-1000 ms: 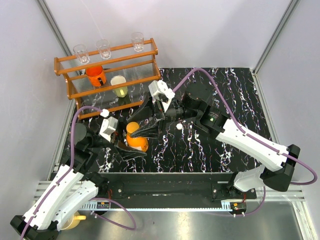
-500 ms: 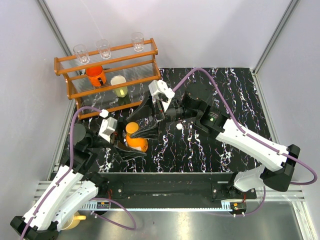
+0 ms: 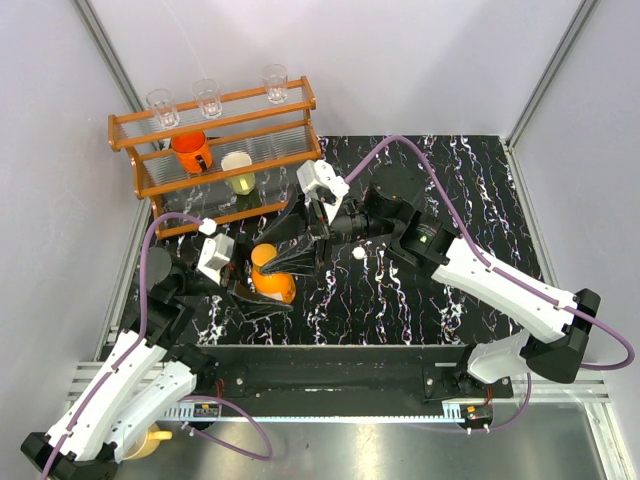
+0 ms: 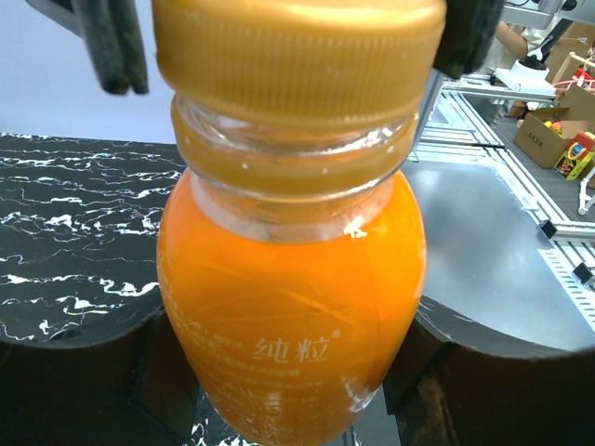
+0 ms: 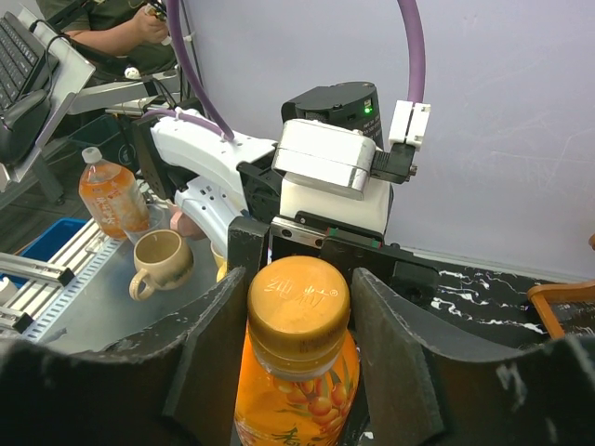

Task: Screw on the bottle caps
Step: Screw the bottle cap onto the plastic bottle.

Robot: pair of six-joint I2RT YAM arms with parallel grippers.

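Currently on record:

- **orange bottle** (image 3: 274,287): held upright above the black marbled table (image 3: 450,190), towards its left front. It is filled with orange liquid up to the clear neck.
- **orange cap** (image 3: 264,254): seated on the bottle's mouth.
- **small white cap** (image 3: 357,254): lying loose on the table beside the right arm.
- **left gripper** (image 3: 262,292): jaws clamped on the bottle's body, one finger on each side.
- **right gripper** (image 3: 283,258): jaws narrowed onto the orange cap, with pads against its ribbed sides.
- **wooden rack** (image 3: 180,181): at back left, with three clear glasses (image 3: 207,97) on top and an orange mug (image 3: 190,152) and a pale cup (image 3: 238,172) below.
- **surroundings**: pale walls enclose the table.
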